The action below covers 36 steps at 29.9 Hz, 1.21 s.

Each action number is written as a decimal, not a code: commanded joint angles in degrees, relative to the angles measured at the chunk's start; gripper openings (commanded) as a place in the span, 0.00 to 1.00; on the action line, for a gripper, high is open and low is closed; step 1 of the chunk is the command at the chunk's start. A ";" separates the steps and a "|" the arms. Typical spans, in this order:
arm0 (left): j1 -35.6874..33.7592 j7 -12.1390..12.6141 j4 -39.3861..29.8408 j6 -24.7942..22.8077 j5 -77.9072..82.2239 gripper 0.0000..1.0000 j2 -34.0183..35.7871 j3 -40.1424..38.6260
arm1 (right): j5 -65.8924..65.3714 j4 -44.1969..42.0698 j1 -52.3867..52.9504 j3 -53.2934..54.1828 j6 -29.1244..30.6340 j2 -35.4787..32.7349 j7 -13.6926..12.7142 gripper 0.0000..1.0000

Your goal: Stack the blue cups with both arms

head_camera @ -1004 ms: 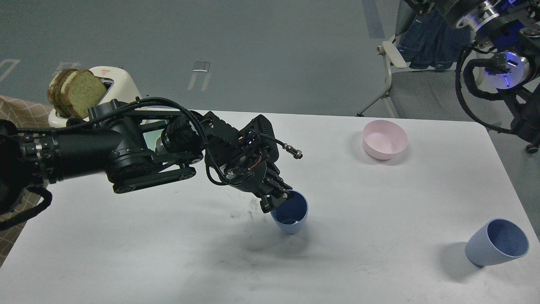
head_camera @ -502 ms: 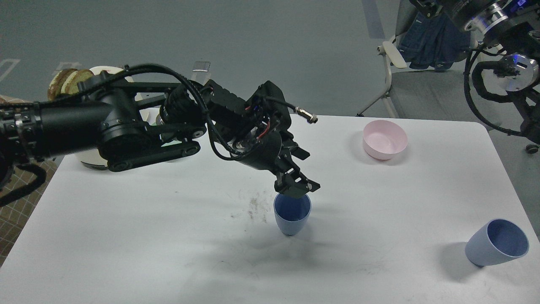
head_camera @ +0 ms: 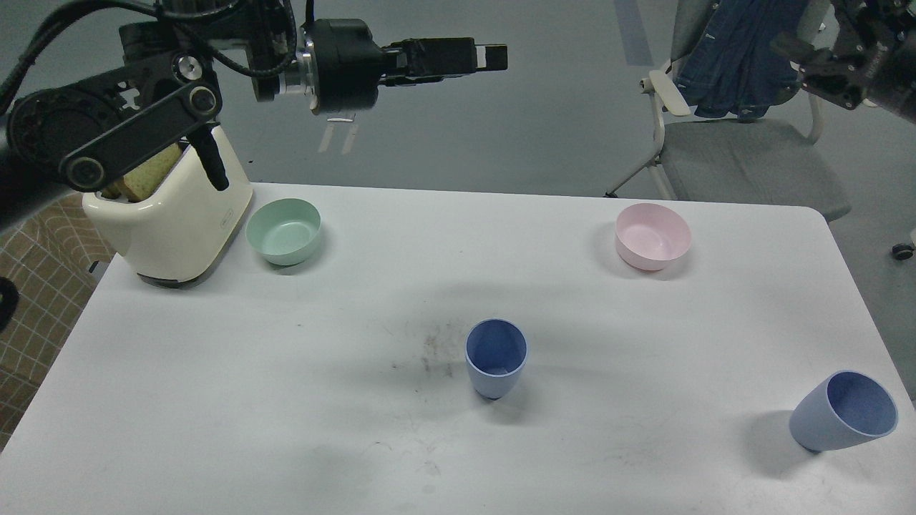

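One blue cup [head_camera: 496, 357] stands upright at the middle of the white table [head_camera: 215, 400]. The second blue cup [head_camera: 844, 411] sits near the table's right front edge, standing upright. My left gripper [head_camera: 494, 57] is raised high above the table's far edge, pointing right, holding nothing; its fingers are seen side-on and cannot be told apart. My right arm's end [head_camera: 823, 61] shows dark at the top right, off the table, and its fingers cannot be made out.
A cream toaster [head_camera: 172, 222] with bread stands at the back left, a mint-green bowl [head_camera: 284, 230] beside it. A pink bowl [head_camera: 653, 236] is at the back right. A chair [head_camera: 744, 154] with a denim jacket stands behind the table.
My left gripper let go of the middle cup's rim and rose up and back, far above the table. The cup now stands upright by itself. The right arm moved and turned a good deal at the top right.
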 commanded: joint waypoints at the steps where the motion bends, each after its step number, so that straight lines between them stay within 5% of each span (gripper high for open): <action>1: 2.37 -0.07 2.46 0.00 -3.49 0.94 -0.28 -0.22 | -14.56 6.09 -3.41 0.00 -2.41 -8.60 0.00 1.00; 6: 3.95 -0.95 6.94 0.00 -3.93 0.94 -3.78 -0.31 | -29.42 14.70 -9.38 -0.70 -4.52 -20.81 0.00 1.00; 14: 5.27 -0.95 8.88 0.00 -5.52 0.94 -7.05 -0.31 | -34.36 17.79 -12.73 -9.30 -8.12 -26.10 0.00 1.00; 22: 5.36 -0.95 8.88 0.00 -5.34 0.94 -7.75 -0.22 | -37.70 18.58 -12.82 -17.49 -14.80 -26.37 0.00 0.99; 36: 5.45 -0.95 8.88 0.00 -4.99 0.94 -7.75 0.30 | -38.85 18.23 -14.40 -21.88 -16.82 -22.59 0.00 0.89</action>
